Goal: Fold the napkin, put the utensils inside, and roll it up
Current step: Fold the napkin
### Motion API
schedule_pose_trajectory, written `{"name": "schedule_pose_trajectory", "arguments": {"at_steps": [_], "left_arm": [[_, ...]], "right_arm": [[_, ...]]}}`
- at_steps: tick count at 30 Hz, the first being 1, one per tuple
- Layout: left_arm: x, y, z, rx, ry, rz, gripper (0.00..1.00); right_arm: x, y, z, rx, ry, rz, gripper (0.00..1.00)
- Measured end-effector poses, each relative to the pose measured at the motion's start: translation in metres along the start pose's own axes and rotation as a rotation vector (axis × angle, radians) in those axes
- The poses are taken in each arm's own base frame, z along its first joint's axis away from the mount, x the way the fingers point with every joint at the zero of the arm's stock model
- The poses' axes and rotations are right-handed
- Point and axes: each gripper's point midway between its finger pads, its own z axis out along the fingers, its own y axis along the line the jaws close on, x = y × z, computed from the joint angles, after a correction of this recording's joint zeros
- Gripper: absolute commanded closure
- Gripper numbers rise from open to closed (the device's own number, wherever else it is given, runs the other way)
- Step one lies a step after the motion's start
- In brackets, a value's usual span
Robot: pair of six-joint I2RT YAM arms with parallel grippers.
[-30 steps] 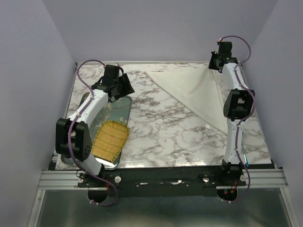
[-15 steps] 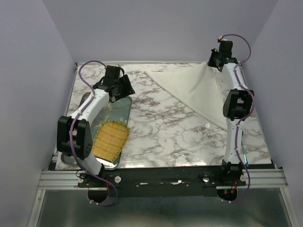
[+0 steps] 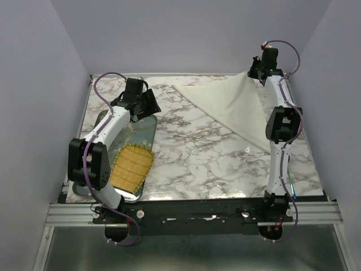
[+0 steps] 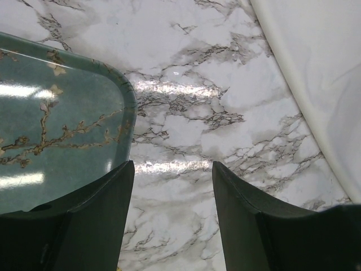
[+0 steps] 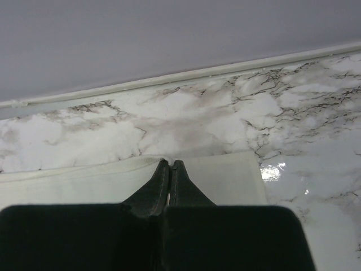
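Observation:
The cream napkin point(image 3: 231, 107) lies as a triangle on the back right of the marble table point(image 3: 197, 158). Its far right corner is lifted off the surface. My right gripper point(image 3: 252, 73) is shut on that corner. In the right wrist view the fingertips point(image 5: 170, 164) pinch the napkin's hem point(image 5: 84, 180) near the back wall. My left gripper point(image 3: 148, 104) hangs open over the teal tray's corner point(image 4: 56, 141), with bare marble between its fingers point(image 4: 172, 166) and the napkin's edge point(image 4: 321, 68) to its right. A thin teal streak point(image 3: 291, 184) beside the right arm may be a utensil handle; the rest is hidden.
The teal tray point(image 3: 144, 130) lies along the left side. A yellow fringed woven mat point(image 3: 132, 164) rests on its near end. Walls close in the table at the back and both sides. The arm bases stand on the rail at the near edge.
My right gripper has risen slightly toward the back wall, drawing the napkin's corner up with it. The left arm has barely moved.

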Motion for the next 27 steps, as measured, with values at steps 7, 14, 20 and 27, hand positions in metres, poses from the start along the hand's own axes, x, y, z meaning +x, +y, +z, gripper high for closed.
{"name": "schedule_pose_trajectory", "arguments": {"at_steps": [7, 14, 20, 27], "left_arm": [[0.0, 0.0, 0.0, 0.002, 0.001, -0.003, 0.34], [0.001, -0.001, 0.0, 0.005, 0.004, -0.004, 0.34], [0.001, -0.001, 0.001, 0.005, 0.005, -0.007, 0.34], [-0.012, -0.019, 0.018, 0.039, 0.007, -0.024, 0.4]], "right_arm": [[-0.004, -0.005, 0.001, 0.004, -0.015, 0.009, 0.97], [-0.005, -0.007, 0.004, 0.005, -0.028, 0.025, 0.82], [0.0, -0.011, 0.008, 0.015, -0.019, 0.043, 0.26], [-0.003, -0.029, -0.007, 0.103, 0.01, 0.047, 0.23]]}}
